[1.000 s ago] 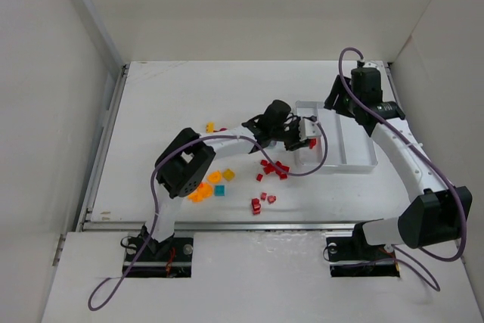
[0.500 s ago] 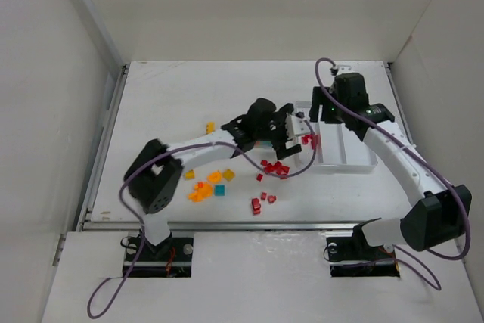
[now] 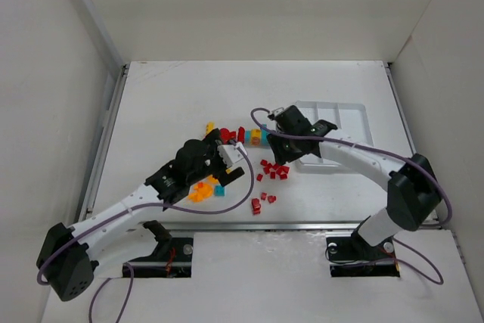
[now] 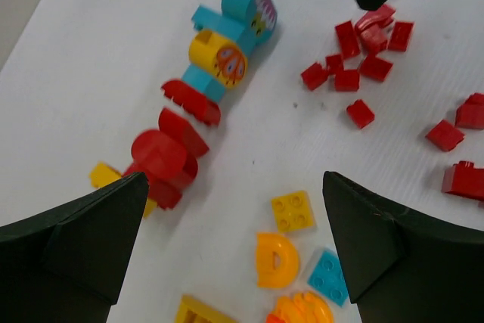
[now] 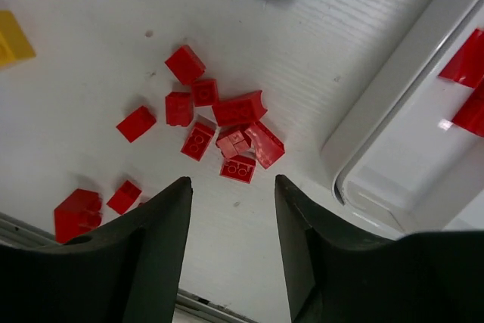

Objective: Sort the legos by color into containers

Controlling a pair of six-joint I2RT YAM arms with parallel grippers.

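Loose red legos [image 3: 274, 169] lie in a heap left of the white tray [image 3: 355, 108]. My right gripper [image 3: 278, 144] hovers over that red heap [image 5: 219, 130], open with nothing between its fingers [image 5: 232, 187]. Two red legos [image 5: 463, 85] lie in the tray's near compartment. My left gripper [image 3: 229, 164] is wide open above the orange and yellow legos [image 3: 203, 189]. In the left wrist view a yellow square brick [image 4: 293, 211], an orange half-round [image 4: 276, 259] and a cyan brick [image 4: 327, 276] lie between its empty fingers [image 4: 234, 183]. A joined row of red, cyan and yellow pieces [image 4: 204, 88] lies beyond.
More red bricks [image 3: 261, 202] sit near the table's front edge. A single yellow brick [image 3: 210, 127] lies left of the joined row [image 3: 246, 136]. The tray rim [image 5: 393, 96] runs close along the right finger. White walls enclose the table on three sides.
My left gripper opened and drew back from the tray to the orange pile. The right arm swung from behind the tray down over the red heap, its jaws narrowing.
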